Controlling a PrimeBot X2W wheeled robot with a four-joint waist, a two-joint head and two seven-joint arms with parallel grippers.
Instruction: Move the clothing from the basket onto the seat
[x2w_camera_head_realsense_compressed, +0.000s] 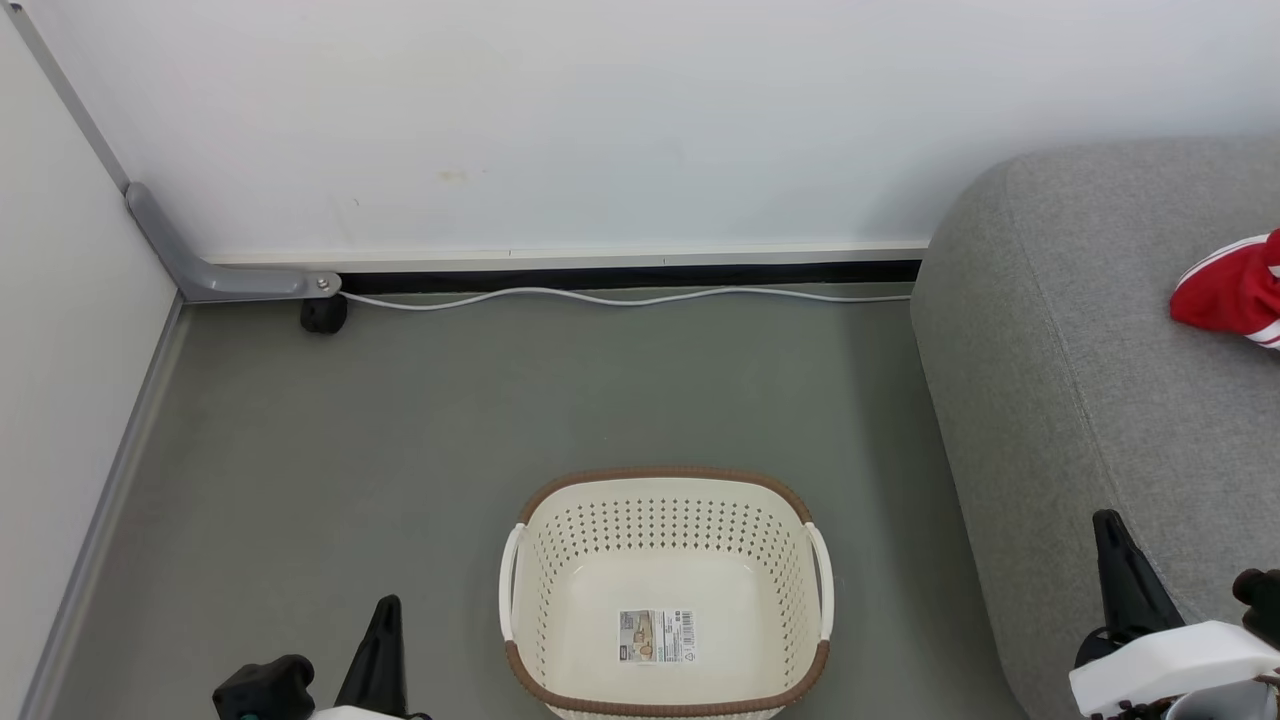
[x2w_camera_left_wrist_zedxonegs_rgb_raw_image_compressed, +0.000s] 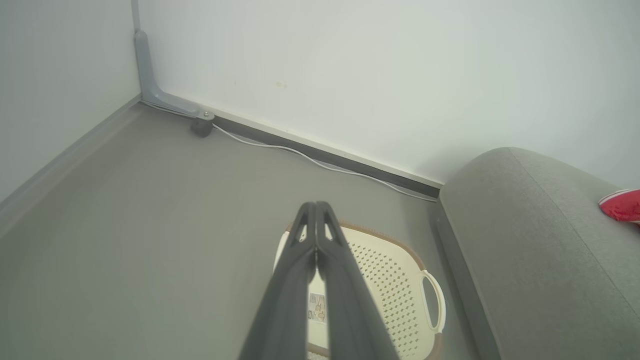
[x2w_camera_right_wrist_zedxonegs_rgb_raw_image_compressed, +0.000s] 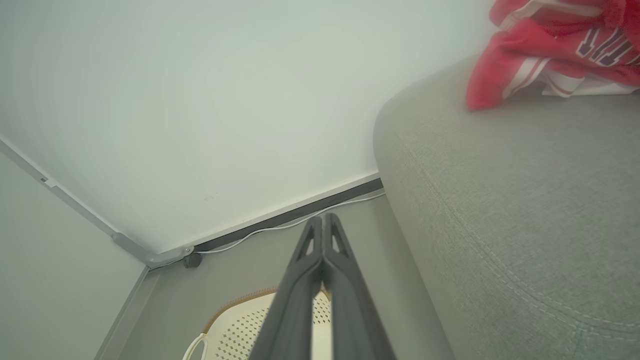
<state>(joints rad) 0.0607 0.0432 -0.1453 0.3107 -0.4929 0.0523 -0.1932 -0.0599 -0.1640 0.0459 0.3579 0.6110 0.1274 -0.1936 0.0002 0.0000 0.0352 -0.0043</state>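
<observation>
Red clothing (x2w_camera_head_realsense_compressed: 1235, 290) lay on the grey seat (x2w_camera_head_realsense_compressed: 1060, 400) beside the basket (x2w_camera_head_realsense_compressed: 665, 473); the left gripper (x2w_camera_left_wrist_zedxonegs_rgb_raw_image_compressed: 316, 205) and right gripper (x2w_camera_right_wrist_zedxonegs_rgb_raw_image_compressed: 324, 216) were pinched closed, holding nothing

Ahead of the left gripper (x2w_camera_left_wrist_zedxonegs_rgb_raw_image_compressed: 316, 205), open floor (x2w_camera_left_wrist_zedxonegs_rgb_raw_image_compressed: 150, 225) runs to the wall (x2w_camera_left_wrist_zedxonegs_rgb_raw_image_compressed: 350, 75), a white cable (x2w_camera_left_wrist_zedxonegs_rgb_raw_image_compressed: 265, 145) lying along its foot. The open-topped basket (x2w_camera_left_wrist_zedxonegs_rgb_raw_image_compressed: 395, 280) stands below, to its right. The seat (x2w_camera_right_wrist_zedxonegs_rgb_raw_image_compressed: 500, 200) bulks right of the right gripper (x2w_camera_right_wrist_zedxonegs_rgb_raw_image_compressed: 324, 216), clothing (x2w_camera_right_wrist_zedxonegs_rgb_raw_image_compressed: 520, 45) heaped farther along.

White walls (x2w_camera_head_realsense_compressed: 600, 120), grey floor (x2w_camera_head_realsense_compressed: 400, 420), white cable (x2w_camera_head_realsense_compressed: 620, 297) along dark skirting (x2w_camera_head_realsense_compressed: 620, 272), grey corner bracket (x2w_camera_head_realsense_compressed: 200, 270), perhaps a black plug (x2w_camera_head_realsense_compressed: 323, 314)
</observation>
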